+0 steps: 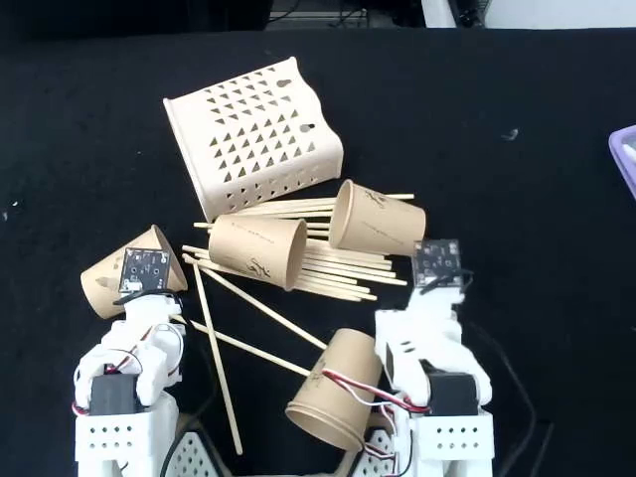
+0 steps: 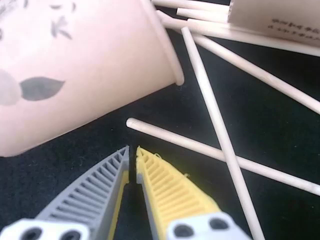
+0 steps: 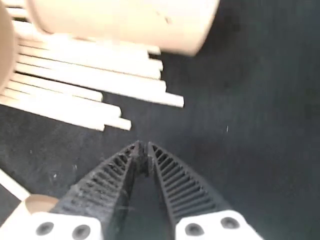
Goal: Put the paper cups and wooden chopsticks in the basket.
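Beyond both arms, high view: basket [image 1: 253, 134] lies on its side, perforated wall up. Chopsticks [image 1: 343, 270] are piled between it and the arms, with two cups [image 1: 258, 248] resting on the pile. Purple rim [image 1: 624, 154] sits far right.

Left wrist view: left gripper [image 2: 132, 157] clenched, empty; patterned cup [image 2: 85, 65] just ahead, crossed sticks [image 2: 220, 135] beside the tips.

Right wrist view: right gripper [image 3: 142, 150] clenched, empty; stick ends [image 3: 90, 85] ahead, plain cup [image 3: 125, 20] beyond.

Basket [image 1: 253, 134] lay on its side, well ahead of left fingers [image 2: 155, 185] and right fingers [image 3: 175, 185]. Chopsticks [image 1: 348, 270] heaped between, mid cup [image 1: 256, 248] and far cup [image 1: 376, 219] on top. Left cup [image 1: 104, 283] beside left fingers, near cup [image 1: 333, 393] behind right fingers.
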`<state>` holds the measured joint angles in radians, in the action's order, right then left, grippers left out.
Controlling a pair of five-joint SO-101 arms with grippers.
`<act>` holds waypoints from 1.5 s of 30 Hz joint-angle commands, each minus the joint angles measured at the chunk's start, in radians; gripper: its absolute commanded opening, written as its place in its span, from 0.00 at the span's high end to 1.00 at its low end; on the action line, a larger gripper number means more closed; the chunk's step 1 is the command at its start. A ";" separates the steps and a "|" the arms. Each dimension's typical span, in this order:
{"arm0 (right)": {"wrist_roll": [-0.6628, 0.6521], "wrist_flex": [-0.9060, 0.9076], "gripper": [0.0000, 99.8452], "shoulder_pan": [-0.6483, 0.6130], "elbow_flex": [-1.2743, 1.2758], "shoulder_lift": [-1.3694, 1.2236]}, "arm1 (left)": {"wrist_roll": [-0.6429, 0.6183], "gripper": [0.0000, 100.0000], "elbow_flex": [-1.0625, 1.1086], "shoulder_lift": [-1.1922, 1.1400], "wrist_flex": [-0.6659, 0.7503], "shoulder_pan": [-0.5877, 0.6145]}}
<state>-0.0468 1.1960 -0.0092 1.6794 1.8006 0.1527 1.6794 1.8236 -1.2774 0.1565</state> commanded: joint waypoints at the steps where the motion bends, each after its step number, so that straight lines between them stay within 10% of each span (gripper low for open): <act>1: -0.169 -0.103 0.98 -0.014 -0.101 0.093 | 0.003 0.97 0.021 0.005 0.003 -0.005; 16: -0.140 -0.242 0.79 -0.021 -0.696 0.061 | 0.018 0.97 0.021 0.005 0.008 -0.004; 24: -0.110 -0.183 0.81 -0.031 -1.000 -0.338 | 0.446 0.97 -0.088 0.005 0.272 0.104; 34: -0.034 -0.005 0.81 -0.075 -1.372 -0.972 | 0.035 0.76 -0.650 -0.146 0.330 0.237; 45: -0.037 -0.012 0.81 -0.075 -1.294 -1.133 | -0.207 0.75 -1.260 -1.231 0.215 0.024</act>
<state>-0.0836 1.1822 -0.0783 0.3690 0.6713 -0.0069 0.6728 0.9168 -1.0104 0.2516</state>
